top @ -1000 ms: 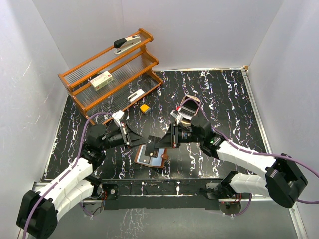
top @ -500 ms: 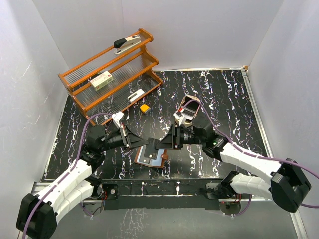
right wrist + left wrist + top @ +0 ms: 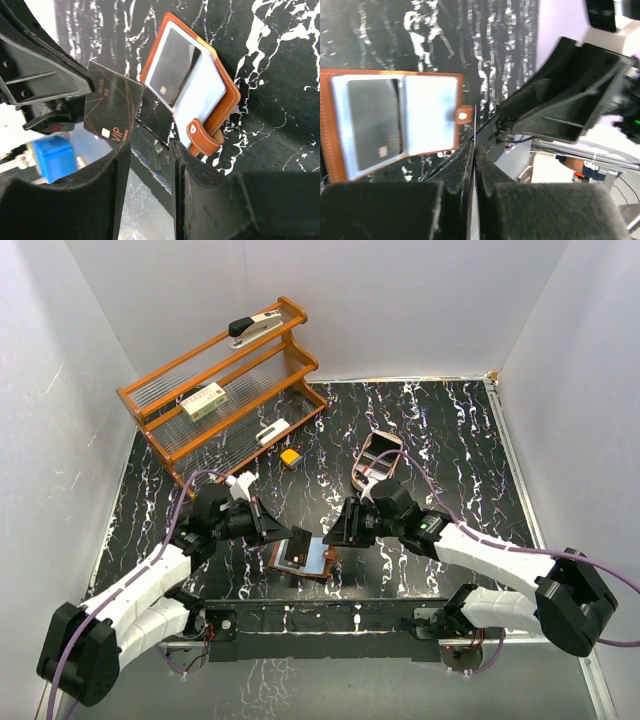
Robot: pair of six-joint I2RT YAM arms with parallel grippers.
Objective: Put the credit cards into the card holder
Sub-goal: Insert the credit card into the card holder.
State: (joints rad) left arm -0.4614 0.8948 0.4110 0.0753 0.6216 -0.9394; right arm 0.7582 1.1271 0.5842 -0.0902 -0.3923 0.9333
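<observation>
Between the pinched fingers of the left gripper [image 3: 473,152] stands a dark credit card [image 3: 112,107], clamped at one end. The left wrist view sees it edge-on as a thin pale line. In the right wrist view its face shows: black, with fine gold lines, a small gold chip and the letters "VIP" in gold. A smaller line of gold writing above them is too small to read. The card hangs tilted above the near left edge of the card holder [image 3: 312,562], and whether it touches the leather cannot be told.

Opposite it is the right gripper [image 3: 146,150]. Its two fingers are parted with nothing between them, and it is low over the table just right of the card holder.

The card holder lies open and flat on the black, white-veined table [image 3: 450,440], between the two grippers. It has reddish-brown leather outside and pale grey pockets inside, and its short tab with a snap sticks out on the right-hand side. A second card [image 3: 172,62], dark with a small chip, sits in the left pocket.

Farther back are a small yellow-orange block [image 3: 290,456] and an oval tray [image 3: 364,458]. At the rear left a wooden rack [image 3: 160,430] carries a stapler [image 3: 255,327] on its top shelf and a small box [image 3: 203,400] below, whose label is unreadable.
</observation>
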